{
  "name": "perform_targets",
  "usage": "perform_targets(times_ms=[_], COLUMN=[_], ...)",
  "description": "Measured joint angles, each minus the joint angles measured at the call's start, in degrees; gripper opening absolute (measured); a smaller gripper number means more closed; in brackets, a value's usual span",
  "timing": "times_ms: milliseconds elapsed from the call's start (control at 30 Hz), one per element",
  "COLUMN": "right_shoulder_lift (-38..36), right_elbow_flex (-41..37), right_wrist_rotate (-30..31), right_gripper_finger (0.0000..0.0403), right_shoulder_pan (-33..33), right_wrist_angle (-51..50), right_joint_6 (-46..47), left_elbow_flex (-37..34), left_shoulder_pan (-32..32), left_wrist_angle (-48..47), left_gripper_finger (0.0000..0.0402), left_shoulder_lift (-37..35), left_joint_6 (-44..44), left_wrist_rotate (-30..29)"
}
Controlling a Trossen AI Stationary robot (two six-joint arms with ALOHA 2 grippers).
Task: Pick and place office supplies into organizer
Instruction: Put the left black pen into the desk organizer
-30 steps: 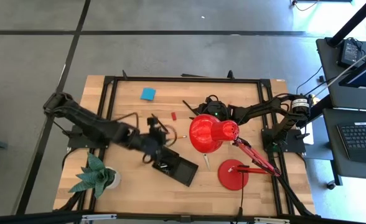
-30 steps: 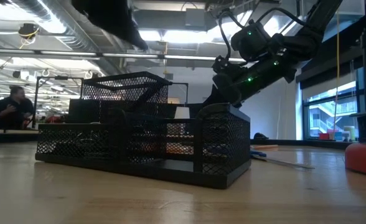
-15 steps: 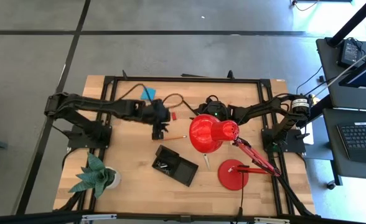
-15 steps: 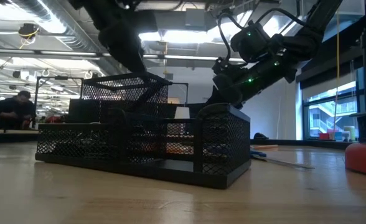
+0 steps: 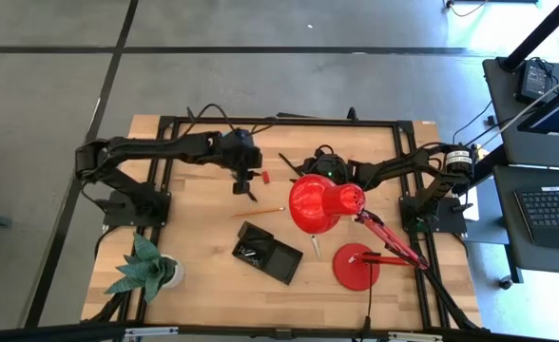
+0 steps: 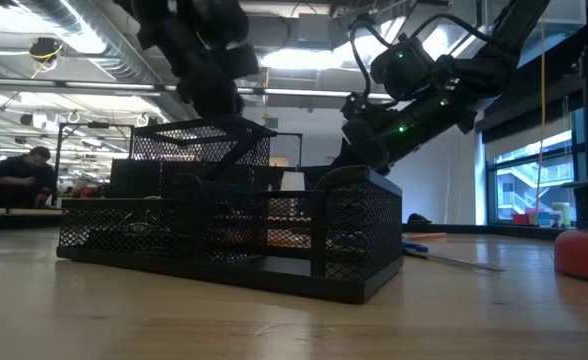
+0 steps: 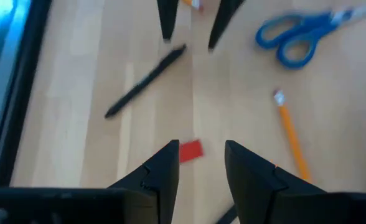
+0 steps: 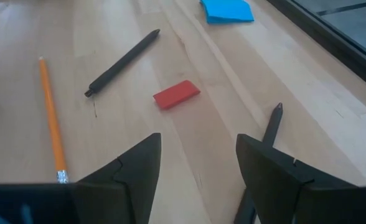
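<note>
Red eraser [image 7: 191,150] sits just ahead of your left gripper [image 7: 198,163], jaws narrowly apart and empty. Centre on it, then descend straight. Beyond lie a pen [image 7: 144,81], pencil [image 7: 289,132], scissors [image 7: 295,38]. Right gripper [image 8: 198,155] waits nearby, jaws wide. Overhead and low views show the organizer [image 5: 268,252], probably already holding clips.

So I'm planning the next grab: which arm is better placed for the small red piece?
Left: its open gripper hangs right above the small red rectangular piece; the right gripper, also open, is farther off.
</note>
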Motion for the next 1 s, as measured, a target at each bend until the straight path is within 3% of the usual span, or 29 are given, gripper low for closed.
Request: perform_targets(times_ms=[267, 433, 500, 567, 733, 1000], right_shoulder_lift=[0.0, 0.0, 0.0, 0.0, 0.0, 0.0], right_elbow_flex=[0.0, 0.0, 0.0, 0.0, 0.0, 0.0], right_wrist_rotate=[0.0, 0.0, 0.0, 0.0, 0.0, 0.0], right_gripper_finger=[0.0212, 0.0212, 0.0212, 0.0212, 0.0212, 0.0212], right_shoulder_pan=[-1.2, -2.0, -2.3, -2.5, -2.7, -2.7], right_wrist_angle=[0.0, 0.0, -0.1, -0.2, -3.2, -7.5], right_joint_6=[0.2, 0.2, 0.0, 0.1, 0.2, 1.6], left_elbow_flex=[0.5, 5.2, 6.7, 8.1, 9.6, 9.6], left_shoulder_pan=[3.9, 5.5, 5.6, 5.2, 3.4, -3.7], left_wrist_angle=[-0.1, -0.5, -2.2, -5.2, -14.7, -16.6], left_gripper_finger=[0.0136, 0.0135, 0.0135, 0.0134, 0.0134, 0.0134], left_shoulder_lift=[5.6, 10.9, 12.7, 13.9, 15.1, 15.1], left_joint_6=[2.8, 3.9, 8.2, 12.2, 12.7, 18.0], left_wrist_rotate=[3.1, 4.3, 3.9, 2.7, 0.5, -0.6])
